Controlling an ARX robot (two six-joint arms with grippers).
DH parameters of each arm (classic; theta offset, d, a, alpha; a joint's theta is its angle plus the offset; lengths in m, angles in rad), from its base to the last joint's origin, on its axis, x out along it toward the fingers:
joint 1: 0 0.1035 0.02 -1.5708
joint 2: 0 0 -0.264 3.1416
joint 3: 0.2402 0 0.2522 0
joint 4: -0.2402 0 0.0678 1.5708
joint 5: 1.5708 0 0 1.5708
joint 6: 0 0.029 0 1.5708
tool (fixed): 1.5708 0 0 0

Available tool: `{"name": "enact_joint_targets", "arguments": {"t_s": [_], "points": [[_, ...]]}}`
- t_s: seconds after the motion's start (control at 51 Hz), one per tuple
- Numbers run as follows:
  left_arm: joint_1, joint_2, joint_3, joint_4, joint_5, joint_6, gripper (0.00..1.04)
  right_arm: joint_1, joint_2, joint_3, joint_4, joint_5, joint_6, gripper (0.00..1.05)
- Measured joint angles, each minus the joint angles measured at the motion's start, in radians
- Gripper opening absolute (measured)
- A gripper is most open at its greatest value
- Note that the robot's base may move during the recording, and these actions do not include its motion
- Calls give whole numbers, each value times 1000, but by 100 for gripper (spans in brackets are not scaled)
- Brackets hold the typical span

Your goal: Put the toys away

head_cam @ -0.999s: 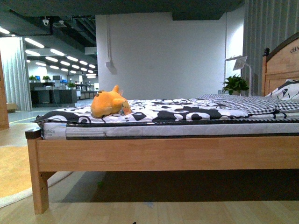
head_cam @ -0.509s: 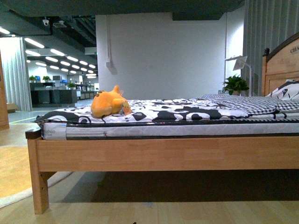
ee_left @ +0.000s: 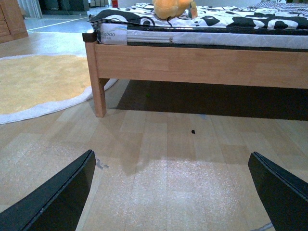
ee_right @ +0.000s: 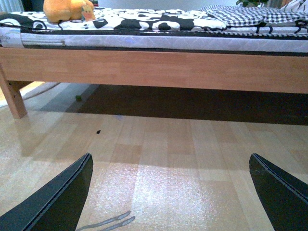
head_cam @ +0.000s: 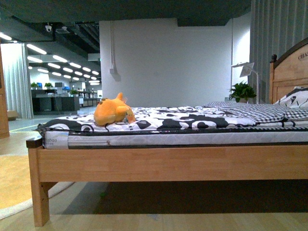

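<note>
Orange plush toy (head_cam: 113, 111) lay on bed (head_cam: 168, 163), foot end — left tool (ee_left: 171, 152) and right tool (ee_right: 171, 154) spread wide, empty, over floor (ee_left: 144, 139).

Wooden bed frame (head_cam: 168, 163), white wall (head_cam: 168, 62), pale plank floor (ee_left: 159, 159), yellow rug (ee_left: 38, 82)

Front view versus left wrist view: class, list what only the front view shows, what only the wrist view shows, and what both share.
Only the front view: the headboard, the potted plant and the white wall. Only the left wrist view: the left hand, its dark fingers wide apart above the floor. Both: the orange plush toy lying on the patterned bedding, the wooden bed frame and the yellow rug.
</note>
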Motion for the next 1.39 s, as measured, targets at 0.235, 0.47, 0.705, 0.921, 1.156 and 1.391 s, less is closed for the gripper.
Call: {"name": "enact_joint_targets", "arguments": {"t_s": [0.235,0.47,0.705,0.921,1.156,1.391], "points": [[0,0,0,0,0,0,99,0,0,0,0,0,0,98],[0,0,0,0,0,0,99,0,0,0,0,0,0,98],[0,0,0,0,0,0,99,0,0,0,0,0,0,98],[0,0,0,0,0,0,99,0,0,0,0,0,0,98],[0,0,0,0,0,0,99,0,0,0,0,0,0,98],[0,0,0,0,0,0,99,0,0,0,0,0,0,98]]}}
